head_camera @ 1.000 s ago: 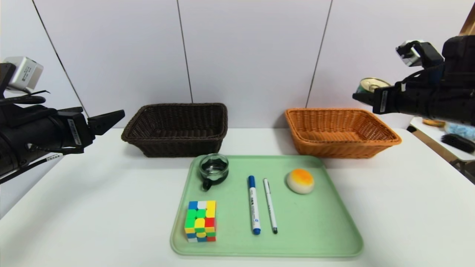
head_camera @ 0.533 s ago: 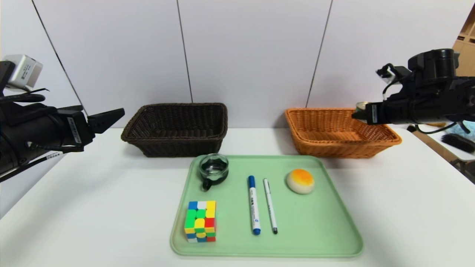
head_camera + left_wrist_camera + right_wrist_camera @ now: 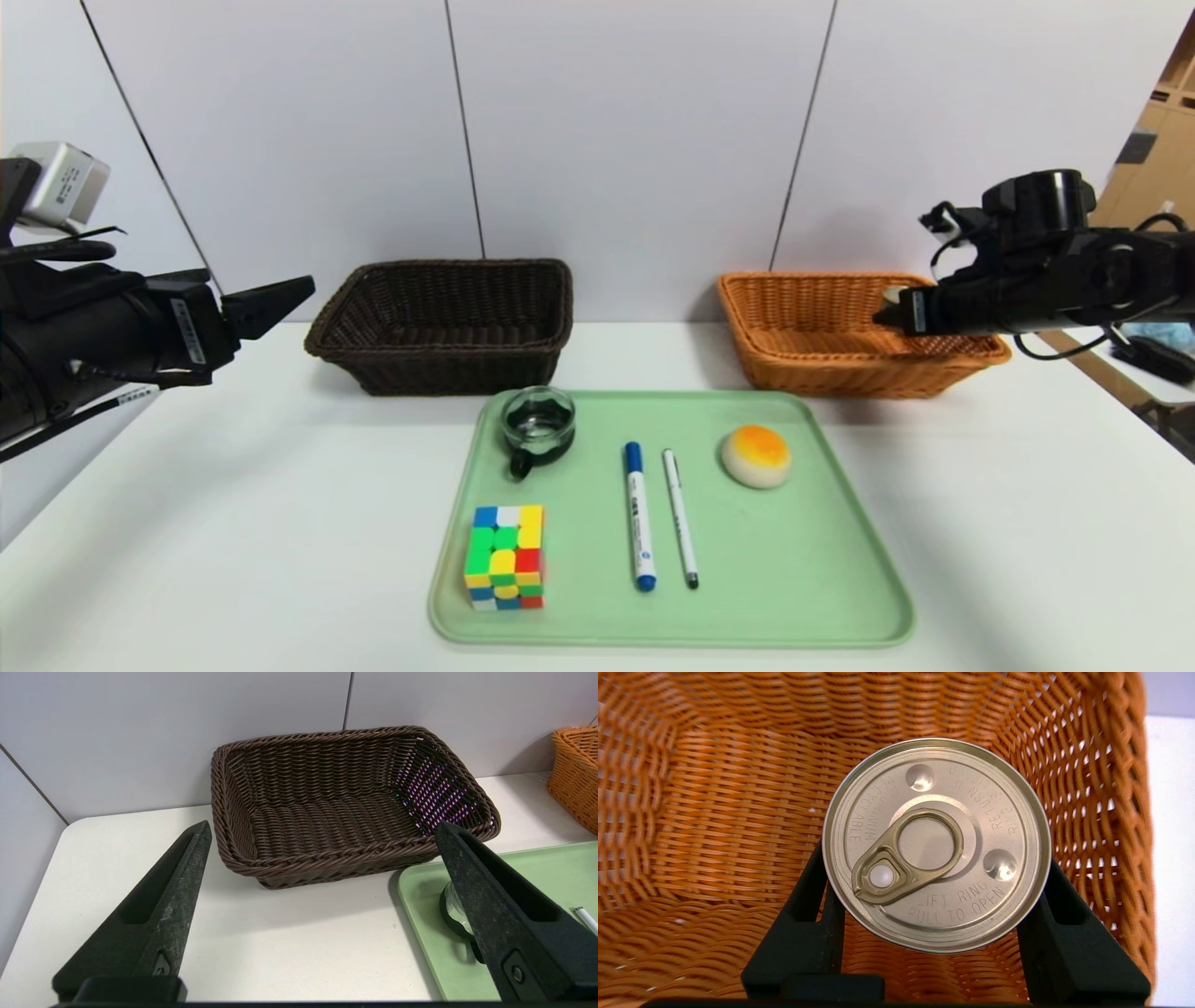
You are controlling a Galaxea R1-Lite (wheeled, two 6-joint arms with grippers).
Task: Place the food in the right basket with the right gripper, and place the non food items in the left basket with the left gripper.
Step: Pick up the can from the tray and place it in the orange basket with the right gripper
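My right gripper (image 3: 892,313) is shut on the tin can (image 3: 936,844), its gold pull-tab lid facing up, and holds it low inside the orange-tan right basket (image 3: 803,364), near the basket's right end. In the head view only a sliver of the can (image 3: 893,296) shows. The cream bun (image 3: 755,455), blue-capped marker (image 3: 639,515), thin white pen (image 3: 680,518), glass cup (image 3: 538,425) and puzzle cube (image 3: 505,557) lie on the green tray (image 3: 803,597). My left gripper (image 3: 294,299) is open and empty, held left of the dark brown left basket (image 3: 373,369).
The two baskets stand at the back of the white table (image 3: 233,523), against the wall. A side table with clutter (image 3: 1153,359) lies past the table's right edge. In the left wrist view the brown basket (image 3: 327,858) and the tray's corner (image 3: 420,891) show.
My right gripper has come down with the can, from above the orange-tan basket's right end to inside it. The left arm has not moved.
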